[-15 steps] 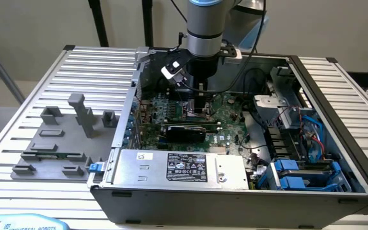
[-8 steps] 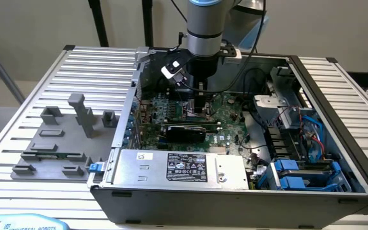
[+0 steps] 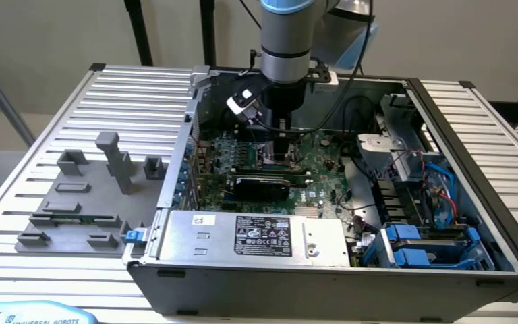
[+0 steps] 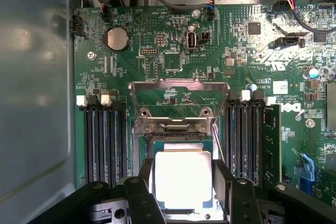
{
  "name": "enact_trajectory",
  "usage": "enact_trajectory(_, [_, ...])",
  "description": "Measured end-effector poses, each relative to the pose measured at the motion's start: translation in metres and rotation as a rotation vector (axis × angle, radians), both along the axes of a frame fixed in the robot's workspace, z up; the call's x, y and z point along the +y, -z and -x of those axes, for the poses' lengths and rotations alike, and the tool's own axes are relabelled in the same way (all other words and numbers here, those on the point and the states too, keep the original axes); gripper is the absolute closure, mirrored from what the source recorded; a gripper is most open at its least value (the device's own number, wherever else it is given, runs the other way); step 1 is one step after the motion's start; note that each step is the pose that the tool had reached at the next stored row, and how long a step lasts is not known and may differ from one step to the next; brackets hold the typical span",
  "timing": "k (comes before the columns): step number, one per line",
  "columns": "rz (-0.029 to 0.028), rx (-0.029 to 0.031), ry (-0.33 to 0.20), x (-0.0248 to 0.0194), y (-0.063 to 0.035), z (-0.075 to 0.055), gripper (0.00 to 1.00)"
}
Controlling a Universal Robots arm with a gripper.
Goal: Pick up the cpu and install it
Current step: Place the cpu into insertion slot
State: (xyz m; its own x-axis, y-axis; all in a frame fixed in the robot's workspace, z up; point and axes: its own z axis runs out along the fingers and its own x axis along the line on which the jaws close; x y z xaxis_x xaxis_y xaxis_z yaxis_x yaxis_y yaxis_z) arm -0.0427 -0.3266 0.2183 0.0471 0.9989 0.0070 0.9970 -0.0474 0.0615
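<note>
1. In the exterior view the computer case (image 3: pixel 331 290) lies open on the ribbed tabletop (image 3: pixel 133 88). The arm reaches down into it, and the tool (image 3: pixel 282 150) is low over the motherboard (image 3: pixel 322 182), near the case's centre.
2. Room around the tool is tight. The case wall stands at nine o'clock from it, loose dark cables (image 3: pixel 353 111) hang at two o'clock, and the power supply (image 3: pixel 259 236) closes off six o'clock. The bare tabletop at three o'clock of the case is open.
3. The exterior view alone takes in the grey plastic blocks (image 3: pixel 79 202), at nine o'clock of the case and well apart from the tool. There the tool's own body hides what lies under it.
4. The wrist view gives the close detail. The socket's metal load plate (image 4: pixel 178 88) is swung up and open, with black memory slots (image 4: pixel 102 140) flanking the socket on both sides.
5. The cpu (image 4: pixel 182 179) sits level over the open socket, directly between the tool's dark fingers (image 4: pixel 144 192).
6. The tool (image 4: pixel 183 171) is spread fairly wide, its jaws set against two opposite edges of the cpu and gripping it.
</note>
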Motion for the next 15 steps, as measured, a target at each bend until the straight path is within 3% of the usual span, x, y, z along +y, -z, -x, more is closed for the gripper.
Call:
enact_trajectory(7, [-0.0057,-0.0003,0.0,0.001,0.0073,0.0,0.45])
enact_trajectory(15, [-0.0057,-0.0002,0.0,0.0014,0.0131,0.001,0.45])
